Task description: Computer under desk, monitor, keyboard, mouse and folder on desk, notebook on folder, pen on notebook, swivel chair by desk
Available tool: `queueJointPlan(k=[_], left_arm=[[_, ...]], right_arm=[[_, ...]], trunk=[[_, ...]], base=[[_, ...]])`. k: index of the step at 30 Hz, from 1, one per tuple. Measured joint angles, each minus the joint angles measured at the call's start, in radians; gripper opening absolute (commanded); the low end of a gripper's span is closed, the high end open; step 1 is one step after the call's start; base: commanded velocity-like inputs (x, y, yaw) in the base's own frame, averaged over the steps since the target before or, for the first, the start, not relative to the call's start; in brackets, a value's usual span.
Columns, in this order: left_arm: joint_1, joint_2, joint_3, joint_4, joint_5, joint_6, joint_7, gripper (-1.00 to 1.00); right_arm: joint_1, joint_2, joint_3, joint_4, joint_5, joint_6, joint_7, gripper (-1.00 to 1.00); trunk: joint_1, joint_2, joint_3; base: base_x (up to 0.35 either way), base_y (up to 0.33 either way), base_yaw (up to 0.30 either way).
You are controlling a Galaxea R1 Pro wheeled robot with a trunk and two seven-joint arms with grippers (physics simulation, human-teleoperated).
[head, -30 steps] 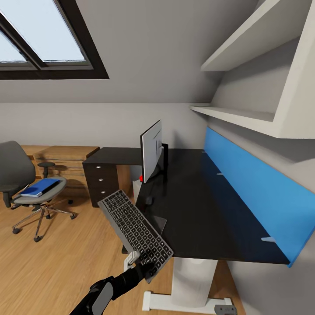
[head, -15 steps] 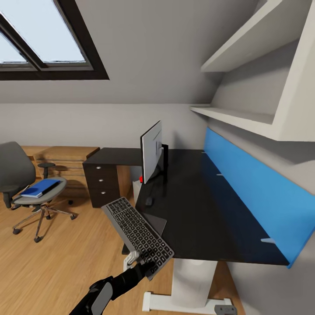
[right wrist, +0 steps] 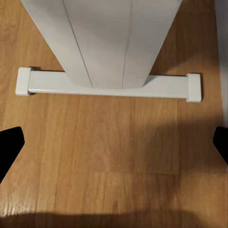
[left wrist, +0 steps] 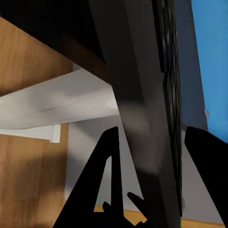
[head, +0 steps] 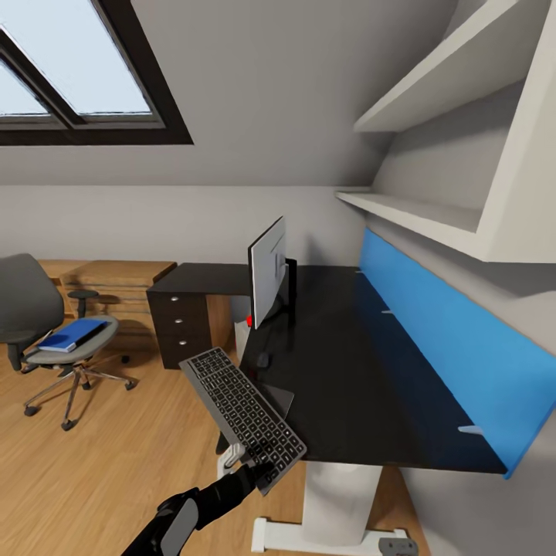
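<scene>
My left gripper (head: 249,462) is shut on the near end of the keyboard (head: 242,415), which it holds tilted in the air at the desk's (head: 363,386) front-left edge. In the left wrist view, the keyboard (left wrist: 140,99) runs between the two dark fingers (left wrist: 105,180). On the desk stand the monitor (head: 268,270), seen edge-on, with the small dark mouse (head: 263,359) in front of it and a thin dark notebook (head: 279,395) at the edge. The swivel chair (head: 35,316) stands far left with the blue folder (head: 72,333) on its seat. My right gripper (right wrist: 114,145) is open above the floor.
A dark drawer unit (head: 181,323) and a light-wood dresser (head: 116,282) stand behind the chair. A blue wall panel (head: 444,344) lines the desk's right side, with white shelves (head: 417,212) above. The desk's white leg and foot (right wrist: 109,83) rest on the wood floor.
The keyboard's far end has dropped a little and shifted slightly toward the desk. The whole view has tilted a touch; chair and monitor stay put.
</scene>
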Motion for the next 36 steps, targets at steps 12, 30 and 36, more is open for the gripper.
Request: queueJointPlan(k=[12, 30, 36], left_arm=[[0.0, 0.033, 0.0, 0.0, 0.0, 0.001, -0.002, -1.0], [0.0, 0.038, 0.0, 0.0, -0.003, 0.0, -0.002, -1.0], [0.0, 0.037, 0.0, 0.0, -0.001, 0.002, 0.0, -1.0]], right_arm=[[0.0, -0.001, -0.001, 0.0, 0.0, 0.0, 0.0, 1.0], [0.0, -0.001, -0.003, 0.0, -0.004, 0.0, -0.004, 1.0], [0.0, -0.002, -0.003, 0.0, -0.004, -0.001, -0.004, 1.0]], trunk=[[-0.003, 0.007, 0.003], [-0.003, 0.007, 0.003], [-0.004, 0.007, 0.003]], base=[[-0.188, 0.071, 0.0], [-0.273, 0.196, 0.0], [-0.058, 0.019, 0.0]])
